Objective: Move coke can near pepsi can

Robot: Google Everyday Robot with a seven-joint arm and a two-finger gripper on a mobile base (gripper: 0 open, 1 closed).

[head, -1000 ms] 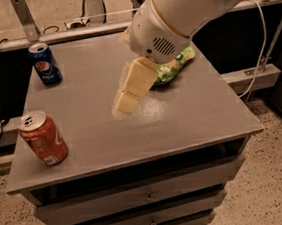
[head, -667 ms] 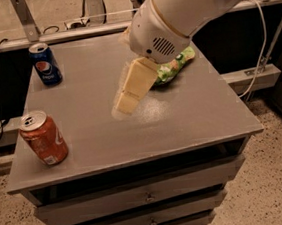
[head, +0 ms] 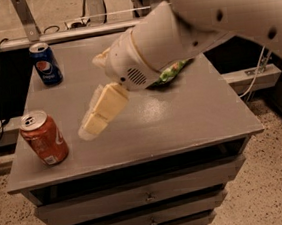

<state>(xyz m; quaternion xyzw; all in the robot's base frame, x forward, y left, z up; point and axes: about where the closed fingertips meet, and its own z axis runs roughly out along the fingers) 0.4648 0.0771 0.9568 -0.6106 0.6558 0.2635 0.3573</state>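
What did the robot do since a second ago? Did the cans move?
The end effector swung left and toward the front of the table, closer to the coke can, but it has not reached the can. Nothing was grabbed or let go. The coke can, the pepsi can and the green snack bag stayed where they were.

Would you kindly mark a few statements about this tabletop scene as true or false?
1. The coke can stands near the front edge of the table. True.
2. The pepsi can touches the coke can. False: they stand well apart, with the pepsi can near the back edge.
3. The gripper holds the coke can. False: it hovers over the table beside the coke can, not touching it.
4. A green packet lies partly hidden behind the arm. True.
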